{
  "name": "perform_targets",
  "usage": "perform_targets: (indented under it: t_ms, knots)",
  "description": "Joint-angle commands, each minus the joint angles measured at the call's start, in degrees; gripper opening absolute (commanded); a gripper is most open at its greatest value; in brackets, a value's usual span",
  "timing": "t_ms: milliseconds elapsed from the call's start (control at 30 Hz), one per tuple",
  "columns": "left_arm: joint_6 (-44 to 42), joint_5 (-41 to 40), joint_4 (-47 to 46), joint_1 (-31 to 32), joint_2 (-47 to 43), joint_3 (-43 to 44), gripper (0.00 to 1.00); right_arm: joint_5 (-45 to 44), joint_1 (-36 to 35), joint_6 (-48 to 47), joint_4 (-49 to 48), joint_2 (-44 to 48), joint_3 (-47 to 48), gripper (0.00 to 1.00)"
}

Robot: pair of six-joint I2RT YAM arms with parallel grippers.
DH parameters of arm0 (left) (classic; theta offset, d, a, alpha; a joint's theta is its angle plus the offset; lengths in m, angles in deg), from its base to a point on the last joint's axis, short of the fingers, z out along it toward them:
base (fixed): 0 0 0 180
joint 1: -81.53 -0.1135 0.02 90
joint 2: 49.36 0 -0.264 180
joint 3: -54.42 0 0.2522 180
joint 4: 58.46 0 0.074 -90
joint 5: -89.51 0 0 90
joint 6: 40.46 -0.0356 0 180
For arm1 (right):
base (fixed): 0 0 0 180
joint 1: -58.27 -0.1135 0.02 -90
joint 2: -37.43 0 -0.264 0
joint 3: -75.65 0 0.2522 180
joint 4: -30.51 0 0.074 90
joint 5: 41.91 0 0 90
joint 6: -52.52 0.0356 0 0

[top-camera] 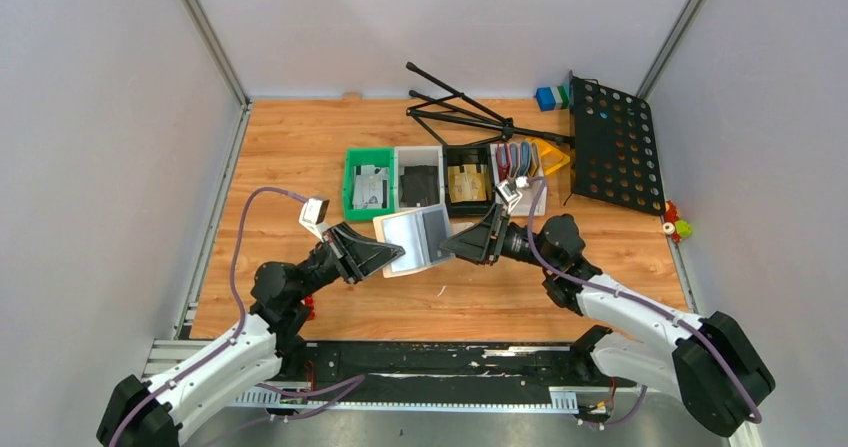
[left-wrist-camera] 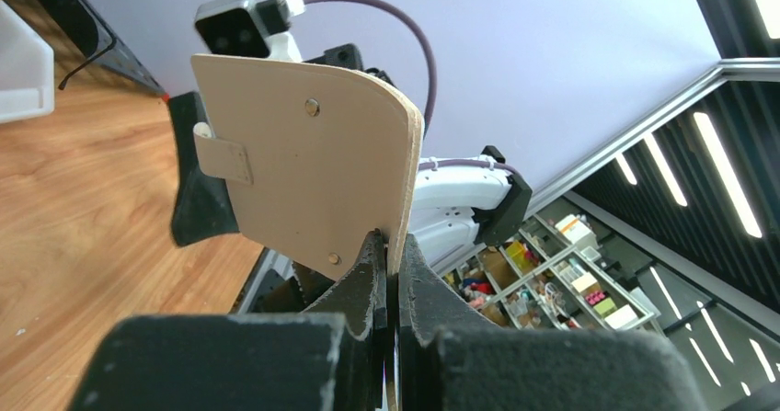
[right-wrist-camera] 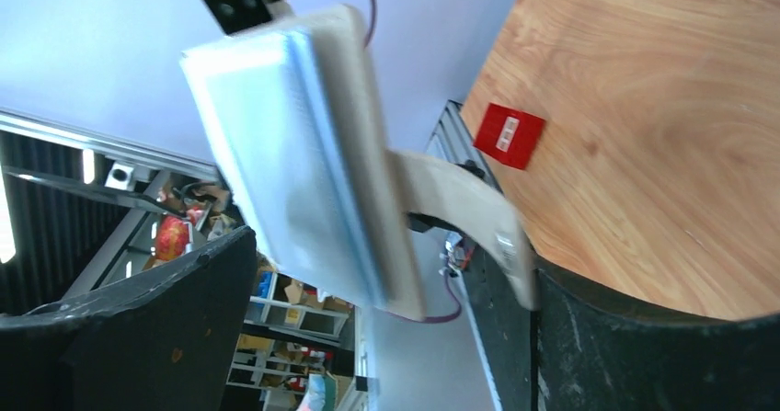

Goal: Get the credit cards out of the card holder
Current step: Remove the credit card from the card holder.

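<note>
I am looking down on the wooden table (top-camera: 300,147). A black music stand (top-camera: 612,142) is lying folded across its far right corner, with its perforated plate running off the boards. Both arms are reaching inward from the near edge, and their wrists are meeting above mid-table.

Behind them a green bin (top-camera: 368,182), a white bin (top-camera: 418,179) and a black bin (top-camera: 468,182) are sitting side by side; their contents are too small for me to name. A row of wallets (top-camera: 518,159) is standing just right of the black one, partly covered by the right wrist's camera.

The card holder (top-camera: 415,239) is hanging opened out in the air between the two claws, clear of the wood. The left gripper (left-wrist-camera: 388,245) is pinching its lower edge, fingers pressed together on it. That wrist is showing me only the tan back and the small tab (left-wrist-camera: 221,158).

The right gripper (right-wrist-camera: 395,255) is spread wide, with the holder's pale pocket side standing between its blurred fingers. Whether either finger is touching it, I cannot tell. I cannot make out any credit cards in the pockets. A small red square (right-wrist-camera: 509,135) is lying on the wood near the table edge.
</note>
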Motion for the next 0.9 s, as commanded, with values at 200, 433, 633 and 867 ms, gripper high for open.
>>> perform_targets:
  t_ms: [200, 433, 633, 867]
  knots:
    - [-1.69, -0.03, 1.26, 0.02, -1.86, 0.71, 0.00, -1.70, -0.50, -0.63, 0.05, 8.47, 3.45, 0.45]
    - [-2.67, 0.12, 2.96, 0.08, -2.49, 0.18, 0.00, -2.94, -0.46, -5.13, 6.43, 11.72, 4.33, 0.40]
    - [-3.45, 0.39, 4.08, 0.06, -2.86, 0.05, 0.00, -2.45, -0.50, -8.75, 11.69, 12.82, 5.91, 0.39]
    - [-4.63, 0.14, 6.14, 0.01, -3.98, -0.62, 0.00, -4.38, -0.47, -13.57, 18.20, 16.60, 6.54, 0.35]
